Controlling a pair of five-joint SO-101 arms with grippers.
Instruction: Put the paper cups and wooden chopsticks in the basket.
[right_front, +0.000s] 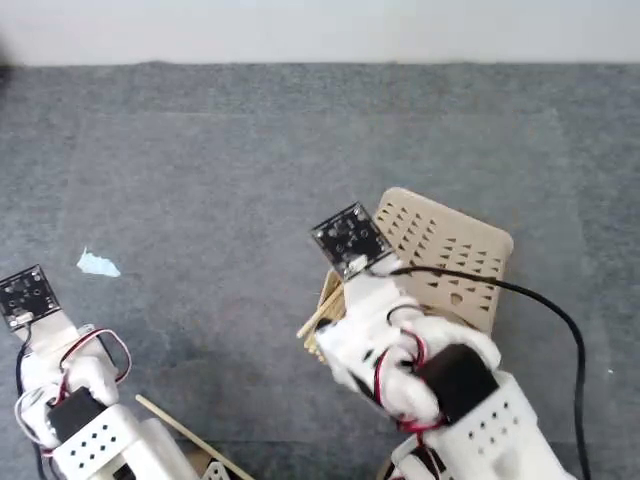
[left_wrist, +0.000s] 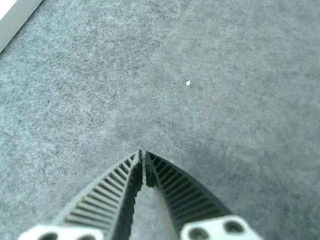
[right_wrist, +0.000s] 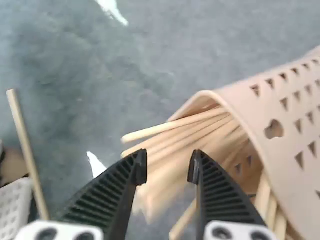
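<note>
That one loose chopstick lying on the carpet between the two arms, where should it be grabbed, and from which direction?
Grip the loose chopstick near its middle, coming straight down from above with the fingers set across its thin width. It lies flat and diagonal on the carpet, so a sideways approach would probably just push it along.

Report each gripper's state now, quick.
Left gripper: shut, jaws touching at the tips, holding nothing.
Right gripper: open, jaws apart over the wooden chopsticks sticking out of the basket.
</note>
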